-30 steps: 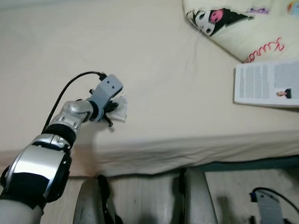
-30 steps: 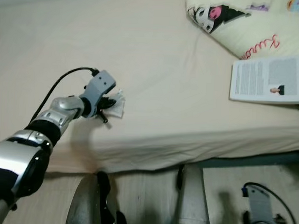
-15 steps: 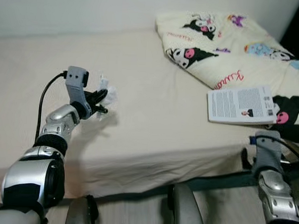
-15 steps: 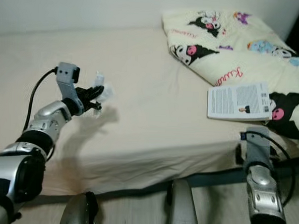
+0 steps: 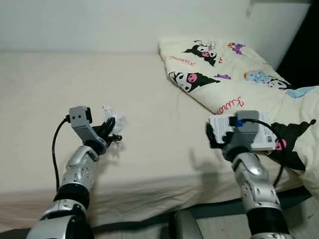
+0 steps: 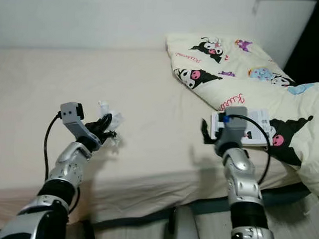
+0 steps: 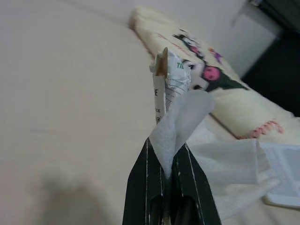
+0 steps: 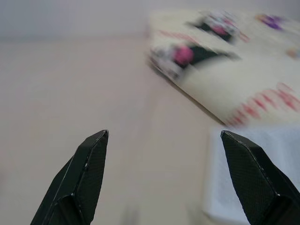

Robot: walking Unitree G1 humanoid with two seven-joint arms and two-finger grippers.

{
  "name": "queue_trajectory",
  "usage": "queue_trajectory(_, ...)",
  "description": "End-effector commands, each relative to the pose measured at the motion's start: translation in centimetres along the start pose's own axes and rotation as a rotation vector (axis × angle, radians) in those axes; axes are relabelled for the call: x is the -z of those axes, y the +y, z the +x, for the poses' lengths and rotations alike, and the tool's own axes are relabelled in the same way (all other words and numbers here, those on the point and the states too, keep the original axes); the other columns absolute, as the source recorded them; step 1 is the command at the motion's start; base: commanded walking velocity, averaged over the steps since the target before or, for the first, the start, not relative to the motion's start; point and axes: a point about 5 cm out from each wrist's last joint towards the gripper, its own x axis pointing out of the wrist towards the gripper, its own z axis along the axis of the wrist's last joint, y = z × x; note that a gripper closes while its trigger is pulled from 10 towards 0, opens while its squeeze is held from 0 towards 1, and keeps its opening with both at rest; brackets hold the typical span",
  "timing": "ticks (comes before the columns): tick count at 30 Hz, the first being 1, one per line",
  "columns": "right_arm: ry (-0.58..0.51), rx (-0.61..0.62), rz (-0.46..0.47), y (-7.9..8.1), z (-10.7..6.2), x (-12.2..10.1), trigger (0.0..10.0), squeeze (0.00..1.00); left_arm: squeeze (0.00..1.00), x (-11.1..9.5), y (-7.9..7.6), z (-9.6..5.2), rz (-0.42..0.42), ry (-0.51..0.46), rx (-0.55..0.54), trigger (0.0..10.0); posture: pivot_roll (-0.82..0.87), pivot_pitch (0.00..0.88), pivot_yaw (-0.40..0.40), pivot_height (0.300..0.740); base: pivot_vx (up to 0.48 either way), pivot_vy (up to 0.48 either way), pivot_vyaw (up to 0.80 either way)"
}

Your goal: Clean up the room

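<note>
The left tool point(image 5: 112, 134) is pinched closed on crumpled tissue and wrapper trash point(image 7: 180, 117), long axis level, above the bed point(image 5: 39, 93). The right tool point(image 8: 164, 180), fingers spread wide, hovers near what looks like a book point(image 6: 254, 131) beside the cartoon-print blanket point(image 5: 240, 83).

Blanket point(image 5: 241, 75) lies on the bed point(image 5: 39, 93) at its right; the booklet point(image 5: 264, 136) rests at the blanket's near edge, well right of the tissue wad point(image 5: 113, 120).

Cream-sheeted bed point(image 5: 39, 93) against a pale wall point(image 5: 100, 16) (dark gap at right).
</note>
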Motion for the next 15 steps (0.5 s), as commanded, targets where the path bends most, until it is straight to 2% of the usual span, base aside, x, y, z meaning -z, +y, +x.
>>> queue_trajectory(1,-0.019,-0.037,0.011,0.5,0.3,-0.2,10.0,0.0,0.0,0.9,-0.5,-0.3,-0.006,0.024,0.005,10.0,-0.07,0.0,-0.066,0.582,0.0,0.0,0.0)
queue_trajectory(6,-0.018,-0.053,0.015,0.9,0.6,-0.2,10.0,0.0,0.0,1.3,-1.1,-0.5,-0.007,0.03,0.012,10.0,-0.07,0.0,-0.076,0.592,0.0,0.0,0.0)
queue_trajectory(9,0.017,-0.012,0.012,0.4,0.7,0.6,10.0,0.0,0.0,1.4,-1.8,-0.6,0.025,0.034,0.018,10.0,-0.07,0.0,-0.081,0.601,0.0,0.0,0.0)
queue_trajectory(11,0.08,0.069,0.009,-0.7,0.6,1.8,10.0,0.0,0.0,1.4,-2.2,-0.6,0.041,0.033,0.022,10.0,-0.07,0.0,-0.08,0.606,0.0,0.0,0.0)
queue_trajectory(13,0.196,0.209,0.031,-3.0,-0.4,4.3,10.0,0.0,0.0,1.4,-2.4,-0.7,0.05,0.033,0.024,10.0,-0.07,0.0,-0.079,0.606,0.0,0.0,0.0)
queue_trajectory(15,0.221,0.241,0.058,-3.6,-0.9,5.1,10.0,0.0,0.0,1.3,-2.5,-0.7,0.05,0.033,0.024,10.0,-0.07,0.0,-0.078,0.606,0.0,0.0,0.0)
